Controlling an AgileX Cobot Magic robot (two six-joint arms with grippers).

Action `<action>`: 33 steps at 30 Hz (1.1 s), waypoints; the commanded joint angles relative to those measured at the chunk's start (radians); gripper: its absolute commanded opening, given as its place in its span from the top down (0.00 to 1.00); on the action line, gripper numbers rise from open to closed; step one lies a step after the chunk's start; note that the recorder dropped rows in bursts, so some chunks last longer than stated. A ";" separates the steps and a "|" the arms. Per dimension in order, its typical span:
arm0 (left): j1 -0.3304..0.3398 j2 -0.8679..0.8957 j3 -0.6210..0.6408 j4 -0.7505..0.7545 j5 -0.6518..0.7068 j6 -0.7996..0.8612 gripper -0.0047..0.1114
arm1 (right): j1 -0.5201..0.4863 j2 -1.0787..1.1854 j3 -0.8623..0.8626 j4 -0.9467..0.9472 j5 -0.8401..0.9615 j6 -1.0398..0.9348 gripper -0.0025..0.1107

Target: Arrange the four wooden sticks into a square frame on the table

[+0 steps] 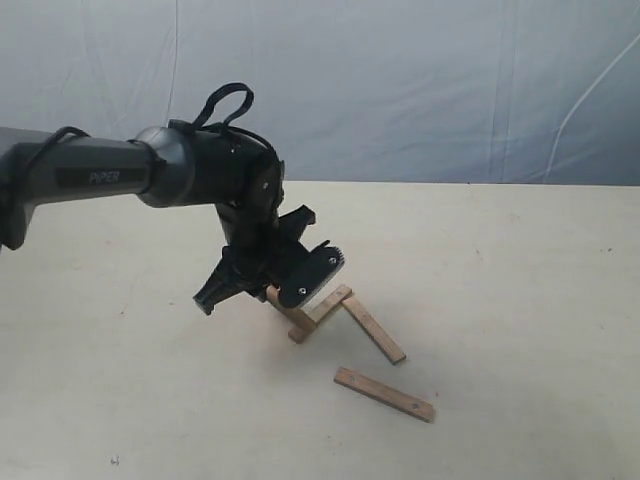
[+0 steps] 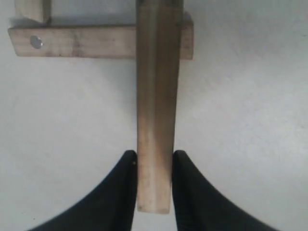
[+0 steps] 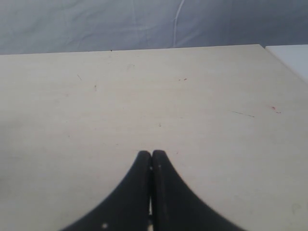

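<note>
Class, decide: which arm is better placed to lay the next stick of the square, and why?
Left. The left gripper is shut on a wooden stick reaching the crosswise stick. The right gripper is shut on nothing, no sticks in its view.

A robot test bench of a lab kind is indicated: a wide pale beige matte table (image 1: 520,300) is closed off on the far side by a creased blue-grey fabric backdrop (image 1: 400,80), and a dark grey robot arm (image 1: 100,175) lettered PIPER is seen at the left.
</note>
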 commanded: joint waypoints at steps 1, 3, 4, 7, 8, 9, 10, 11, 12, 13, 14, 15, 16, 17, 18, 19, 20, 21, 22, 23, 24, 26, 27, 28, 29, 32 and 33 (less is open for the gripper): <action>0.011 0.036 -0.016 0.003 0.002 0.001 0.96 | 0.003 -0.002 -0.001 0.001 -0.005 -0.005 0.99; 0.019 0.052 -0.021 0.009 0.002 0.001 0.96 | 0.003 -0.002 -0.001 0.001 -0.005 -0.005 0.99; 0.021 0.054 -0.024 0.007 0.002 -0.003 0.96 | 0.003 -0.002 -0.001 0.001 -0.003 -0.005 0.99; 0.021 0.036 -0.024 0.007 0.012 -0.077 0.96 | 0.003 -0.002 -0.001 0.001 -0.005 -0.005 0.99; 0.021 0.011 -0.024 0.002 0.025 -0.142 0.96 | 0.003 -0.002 -0.001 0.001 -0.005 -0.005 0.99; 0.021 -0.024 -0.024 -0.026 0.045 -0.268 0.96 | 0.003 -0.002 -0.001 0.001 -0.005 -0.005 0.99; 0.021 -0.038 -0.024 -0.036 0.049 -0.339 0.96 | 0.003 -0.002 -0.001 0.001 -0.005 -0.005 0.99; 0.021 -0.054 -0.024 -0.037 0.052 -0.445 0.96 | 0.003 -0.002 -0.001 0.001 -0.005 -0.005 0.99; 0.021 -0.069 -0.024 -0.034 0.052 -0.554 0.96 | 0.003 -0.002 -0.001 0.001 -0.005 -0.005 0.99; 0.021 -0.083 -0.024 -0.029 0.052 -0.651 0.96 | 0.003 -0.002 -0.001 0.001 -0.005 -0.005 0.99; 0.025 -0.104 -0.024 -0.035 0.054 -0.866 0.96 | 0.003 -0.002 -0.001 0.001 -0.005 -0.005 0.99; 0.027 -0.111 -0.024 -0.037 0.057 -0.971 0.96 | 0.003 -0.002 -0.001 0.001 -0.005 -0.005 0.99; 0.029 -0.122 -0.024 -0.034 0.081 -1.167 0.96 | 0.003 -0.002 -0.001 0.001 -0.005 -0.005 0.99; 0.029 -0.124 -0.024 -0.027 0.096 -1.254 0.96 | 0.003 -0.002 -0.001 0.001 -0.005 -0.005 0.99; 0.029 -0.124 -0.024 0.004 0.147 -1.478 0.96 | 0.003 -0.002 -0.001 0.001 -0.005 -0.005 0.99; 0.029 -0.124 -0.024 0.018 0.169 -1.581 0.96 | 0.003 -0.002 -0.001 0.001 -0.005 -0.005 0.99; 0.029 -0.122 -0.024 0.043 0.210 -1.728 0.96 | 0.003 -0.002 -0.001 0.001 -0.007 -0.005 0.99; 0.029 -0.122 -0.024 0.048 0.220 -1.768 0.96 | 0.003 -0.002 -0.001 0.001 -0.007 -0.005 0.99; 0.029 -0.122 -0.024 0.046 0.228 -1.876 0.96 | 0.003 -0.002 -0.001 0.001 -0.007 -0.005 0.99; 0.029 -0.122 -0.024 0.034 0.222 -1.928 0.96 | 0.003 -0.002 -0.001 0.001 -0.007 -0.005 0.99; 0.029 -0.122 -0.024 -0.006 0.194 -2.007 0.96 | 0.003 -0.002 -0.001 0.001 -0.007 -0.005 0.99; 0.029 -0.108 -0.024 -0.097 0.140 -2.075 0.96 | 0.003 -0.002 -0.001 0.001 -0.007 -0.005 0.99; 0.022 -0.088 -0.024 -0.142 0.101 -2.091 0.96 | 0.003 -0.002 -0.001 0.001 -0.007 -0.005 0.99; 0.017 -0.080 -0.024 -0.145 0.083 -2.097 0.96 | 0.003 -0.002 -0.001 0.001 -0.007 -0.005 0.99; 0.011 -0.067 -0.024 -0.145 0.071 -2.106 0.96 | 0.003 -0.002 -0.001 0.001 -0.007 -0.005 0.99; 0.007 -0.012 -0.024 -0.131 0.057 -2.147 0.96 | 0.003 -0.002 -0.001 0.001 -0.005 -0.005 0.99; 0.007 -0.001 -0.024 -0.121 0.057 -2.153 0.96 | 0.003 -0.002 -0.001 0.001 -0.005 -0.005 0.99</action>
